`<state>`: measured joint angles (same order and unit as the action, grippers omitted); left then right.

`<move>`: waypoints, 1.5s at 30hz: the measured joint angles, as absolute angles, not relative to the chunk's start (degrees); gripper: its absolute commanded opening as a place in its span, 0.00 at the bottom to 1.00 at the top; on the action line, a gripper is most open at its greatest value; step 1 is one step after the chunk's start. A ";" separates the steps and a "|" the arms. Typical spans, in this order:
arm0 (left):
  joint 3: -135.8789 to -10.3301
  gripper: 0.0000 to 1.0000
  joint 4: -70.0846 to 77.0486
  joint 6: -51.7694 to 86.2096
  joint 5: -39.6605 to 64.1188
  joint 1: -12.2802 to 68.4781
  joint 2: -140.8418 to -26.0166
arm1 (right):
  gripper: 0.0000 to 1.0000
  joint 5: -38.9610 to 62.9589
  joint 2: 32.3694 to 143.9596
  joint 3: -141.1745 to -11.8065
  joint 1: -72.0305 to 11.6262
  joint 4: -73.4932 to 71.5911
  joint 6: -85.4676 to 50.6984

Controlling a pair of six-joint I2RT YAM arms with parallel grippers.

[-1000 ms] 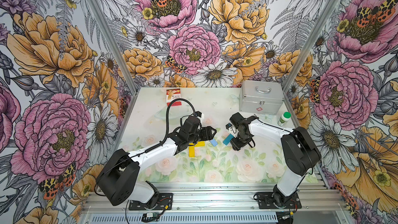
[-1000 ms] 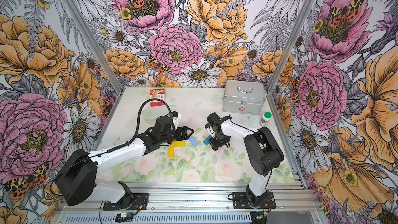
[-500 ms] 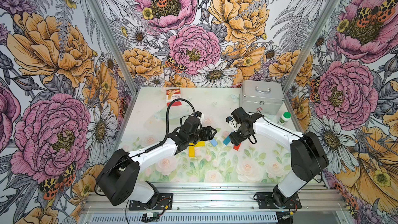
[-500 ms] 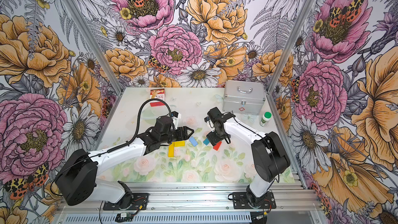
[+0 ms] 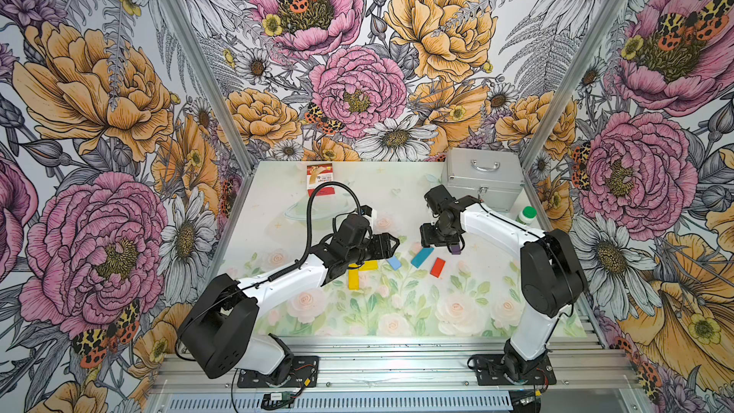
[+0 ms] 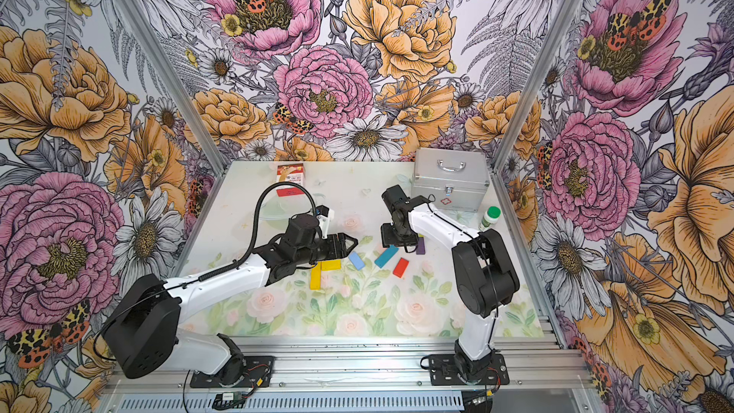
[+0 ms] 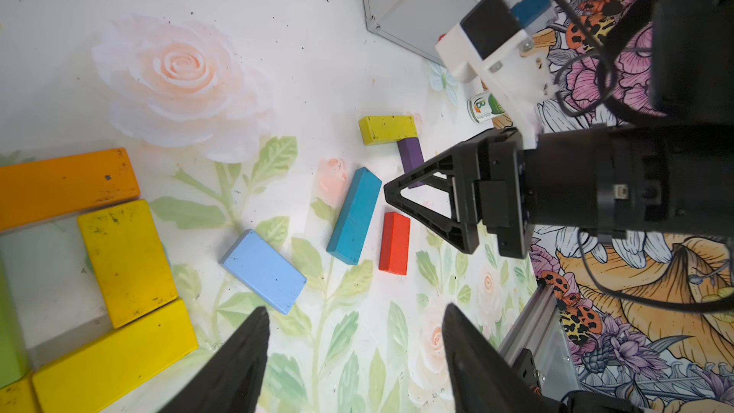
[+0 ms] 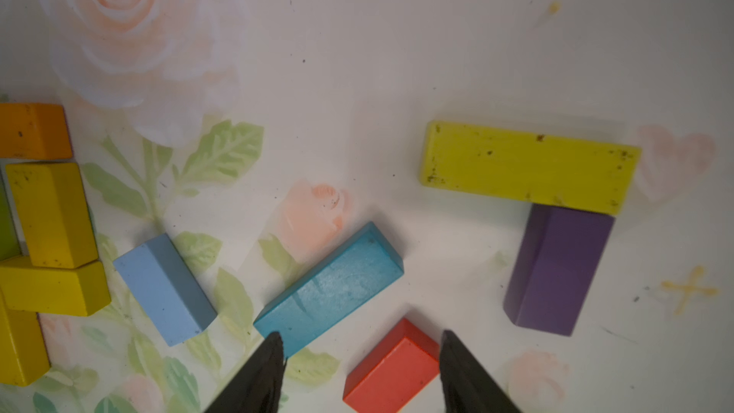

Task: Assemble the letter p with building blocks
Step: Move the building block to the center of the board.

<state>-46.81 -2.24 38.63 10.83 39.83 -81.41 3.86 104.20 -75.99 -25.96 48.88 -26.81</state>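
On a rose-printed desk (image 5: 397, 311), the left arm (image 5: 278, 278) extends low over a cluster of building blocks (image 5: 357, 279). The left jaws stand parted and empty, pointing toward the loose pieces. In the left wrist view, an orange block (image 7: 63, 186), a short yellow block (image 7: 127, 262) and a long yellow block (image 7: 115, 355) touch to frame three sides of a bare rectangle. What appears to be a green block (image 7: 8, 331) closes the fourth side at the picture's edge. To the right a light blue block (image 5: 394, 263), a teal block (image 5: 421, 257) and a red block (image 5: 437, 266) lie flat, each apart from the next. The right jaws, on the right arm (image 5: 496, 228), hang open above the teal and red blocks and grip nothing. Just beyond, a purple block (image 8: 556, 268) butts end-on against a yellow-green block (image 8: 528, 166). A silver metal case (image 5: 482, 176) and a green-capped white bottle (image 5: 526, 215) stand at the far right.
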 measured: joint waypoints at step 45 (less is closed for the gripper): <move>-41.67 0.68 -1.89 39.07 10.55 40.05 -77.28 | 0.59 4.78 106.45 -69.32 -38.94 42.98 -43.92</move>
<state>-41.67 -1.89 39.07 10.55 40.05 -77.28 4.78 106.45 -69.32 -38.94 42.98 -43.92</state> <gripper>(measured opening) 0.680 0.553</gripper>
